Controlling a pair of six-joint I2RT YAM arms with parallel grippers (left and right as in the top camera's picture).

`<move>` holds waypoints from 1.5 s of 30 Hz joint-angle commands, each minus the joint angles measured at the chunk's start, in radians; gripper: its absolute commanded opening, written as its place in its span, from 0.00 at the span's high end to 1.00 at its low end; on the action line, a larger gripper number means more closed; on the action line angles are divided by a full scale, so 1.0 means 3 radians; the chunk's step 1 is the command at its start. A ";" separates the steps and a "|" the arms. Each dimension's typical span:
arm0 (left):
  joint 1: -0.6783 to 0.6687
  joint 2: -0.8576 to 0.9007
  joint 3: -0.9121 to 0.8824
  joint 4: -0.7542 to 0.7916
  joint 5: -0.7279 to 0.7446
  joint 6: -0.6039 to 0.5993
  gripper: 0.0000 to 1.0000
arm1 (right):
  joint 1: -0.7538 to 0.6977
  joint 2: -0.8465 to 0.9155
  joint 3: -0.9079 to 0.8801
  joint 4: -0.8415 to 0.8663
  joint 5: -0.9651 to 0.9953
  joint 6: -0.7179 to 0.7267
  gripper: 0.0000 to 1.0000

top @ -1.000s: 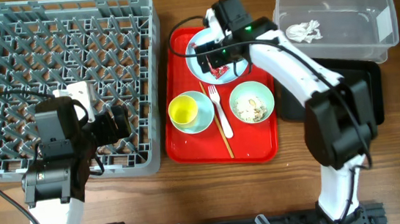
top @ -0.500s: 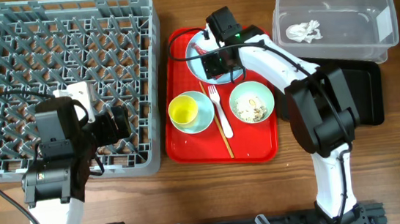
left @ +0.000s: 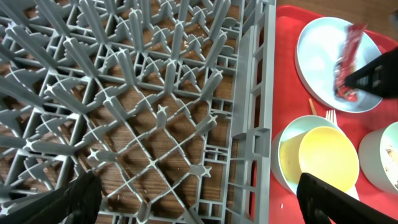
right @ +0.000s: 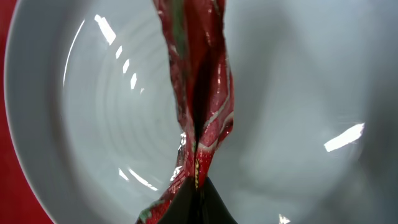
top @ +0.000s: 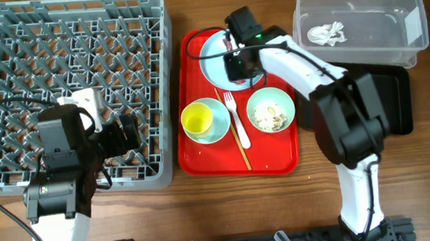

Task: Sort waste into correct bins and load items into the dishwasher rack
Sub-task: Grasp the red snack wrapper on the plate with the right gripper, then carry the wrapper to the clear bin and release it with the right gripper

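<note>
Wrapper (right: 199, 93) lies on the blue plate (right: 93, 124) at the red tray's (top: 210, 152) far edge, right jaws clamped on it; left jaws stand apart above the rack (left: 155, 124). Lift straight up so the plate stays put.

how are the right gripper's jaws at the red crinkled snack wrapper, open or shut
Shut: the right gripper pinches the red crinkled snack wrapper in closed jaws over the round pale blue plate.
</note>
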 commanded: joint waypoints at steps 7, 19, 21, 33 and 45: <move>0.0024 0.0010 0.0058 -0.0006 0.0017 -0.0019 0.00 | -0.0671 -0.0918 0.0084 -0.0018 0.0430 0.0623 0.96; 0.0024 0.0010 0.0058 -0.0006 0.0017 -0.0019 0.00 | -0.1377 -0.1067 0.0084 -0.0023 -0.0337 0.0532 0.00; 0.0024 0.0010 0.0058 -0.0005 0.0015 -0.0019 0.00 | -0.1391 -0.1177 0.0084 -0.0125 -0.0431 0.0434 0.00; 0.0024 0.0010 0.0058 -0.0005 0.0017 -0.0018 0.00 | -0.1026 -0.1564 0.0011 -0.1712 -0.0778 -0.0083 0.03; 0.0024 0.0010 0.0058 -0.0006 0.0017 -0.0018 0.00 | 0.0042 -0.1525 -0.0971 -0.0942 -0.0287 0.0364 0.18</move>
